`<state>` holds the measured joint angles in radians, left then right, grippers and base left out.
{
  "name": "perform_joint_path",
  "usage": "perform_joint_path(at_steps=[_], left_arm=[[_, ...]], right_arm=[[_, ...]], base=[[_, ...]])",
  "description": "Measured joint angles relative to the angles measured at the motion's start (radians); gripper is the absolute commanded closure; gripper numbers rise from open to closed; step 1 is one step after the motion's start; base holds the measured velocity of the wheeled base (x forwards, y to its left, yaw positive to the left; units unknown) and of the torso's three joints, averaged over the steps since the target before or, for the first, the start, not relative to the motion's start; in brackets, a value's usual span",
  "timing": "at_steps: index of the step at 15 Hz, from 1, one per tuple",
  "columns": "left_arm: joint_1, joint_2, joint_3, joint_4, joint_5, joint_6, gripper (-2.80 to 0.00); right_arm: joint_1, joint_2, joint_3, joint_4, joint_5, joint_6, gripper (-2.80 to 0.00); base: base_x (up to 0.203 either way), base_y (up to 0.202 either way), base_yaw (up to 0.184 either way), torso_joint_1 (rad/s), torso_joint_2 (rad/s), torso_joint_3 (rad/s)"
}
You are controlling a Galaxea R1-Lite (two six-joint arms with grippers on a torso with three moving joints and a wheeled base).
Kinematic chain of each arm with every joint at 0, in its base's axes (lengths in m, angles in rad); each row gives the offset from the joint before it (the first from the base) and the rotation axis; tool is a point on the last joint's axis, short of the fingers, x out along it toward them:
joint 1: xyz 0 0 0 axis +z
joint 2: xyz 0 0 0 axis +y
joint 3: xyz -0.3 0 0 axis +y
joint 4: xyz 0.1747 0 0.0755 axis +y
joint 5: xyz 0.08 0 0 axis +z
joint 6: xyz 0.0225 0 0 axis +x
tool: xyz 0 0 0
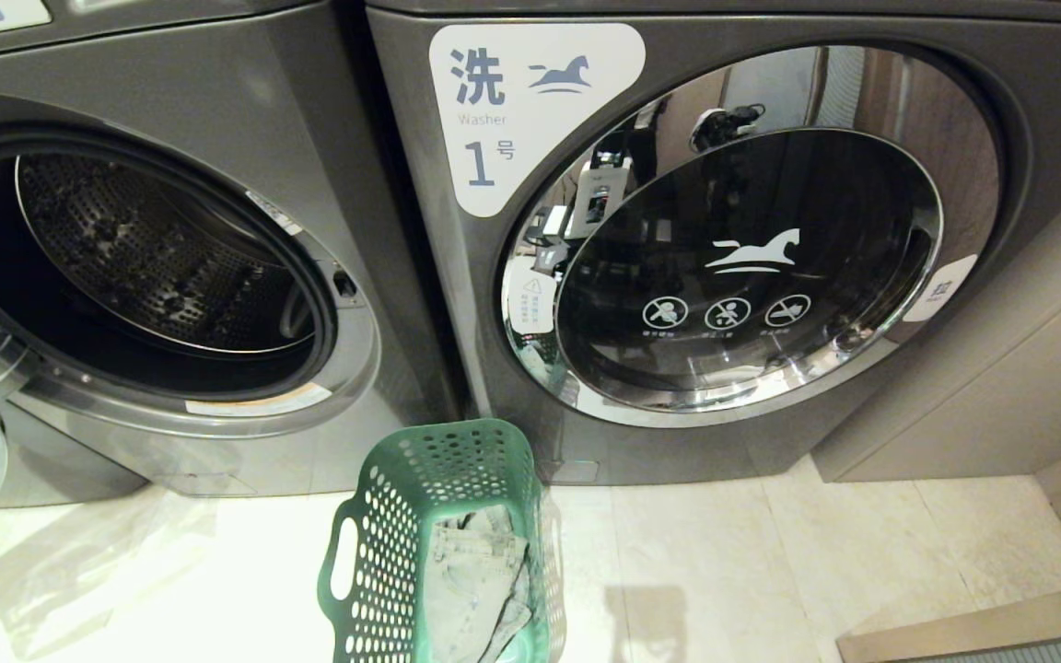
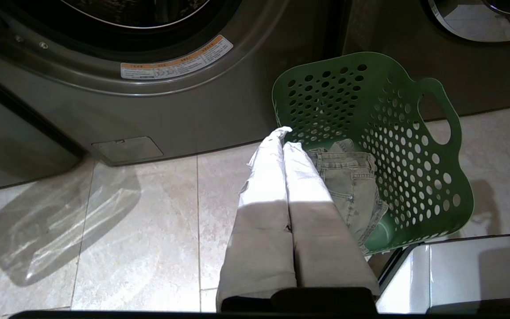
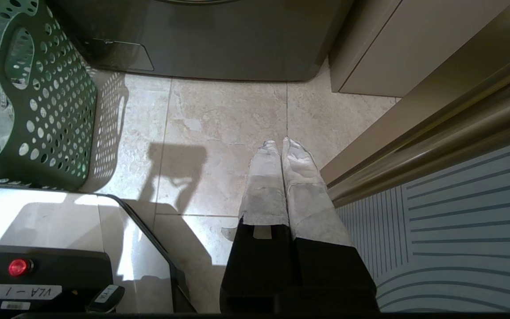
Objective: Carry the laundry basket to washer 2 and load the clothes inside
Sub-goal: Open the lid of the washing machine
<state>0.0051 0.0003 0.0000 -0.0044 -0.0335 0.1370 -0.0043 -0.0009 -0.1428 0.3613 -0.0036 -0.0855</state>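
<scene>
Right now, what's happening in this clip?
The laundry basket stands on the floor between two front-load washers, with denim clothes lying in it. The washer on the left has its door open and its drum looks empty; the washer labelled 1 is shut. The left gripper hangs by the basket's rim, fingers closed and holding nothing. The right gripper is parked over bare floor, also shut.

Pale beige stone tiles [image 1: 724, 552] are covering the floor, catching bright glare at the lower left of the head view. A beige cabinet panel [image 1: 1000, 368] is standing at the right edge. At the lower right, a metal frame is bordering a grey striped door panel.
</scene>
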Motion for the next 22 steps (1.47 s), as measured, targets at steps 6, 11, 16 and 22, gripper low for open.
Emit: perform_joint_path(at_steps=[6, 11, 16, 22], left_arm=[[0.000, -0.002, 0.000, 0.022, 0.009, -0.058, 0.00], [0.000, -0.002, 0.000, 0.022, 0.013, -0.058, 0.00], [0.000, -0.002, 0.000, 0.022, 0.014, -0.058, 0.00], [0.000, -0.002, 0.000, 0.023, 0.013, -0.058, 0.00]], right_arm=[[0.000, 0.000, 0.000, 0.000, 0.000, 0.000, 0.00], [0.000, 0.000, 0.000, 0.000, 0.000, 0.000, 0.00], [0.000, 0.000, 0.000, 0.000, 0.000, 0.000, 0.00], [0.000, 0.000, 0.000, 0.000, 0.000, 0.000, 0.00]], base=[[0.000, 0.000, 0.000, 0.000, 0.00, 0.000], [0.000, 0.000, 0.000, 0.000, 0.00, 0.000], [-0.091, 0.000, 0.000, 0.001, 0.00, 0.002], [-0.109, 0.000, 0.000, -0.002, 0.00, 0.002]])
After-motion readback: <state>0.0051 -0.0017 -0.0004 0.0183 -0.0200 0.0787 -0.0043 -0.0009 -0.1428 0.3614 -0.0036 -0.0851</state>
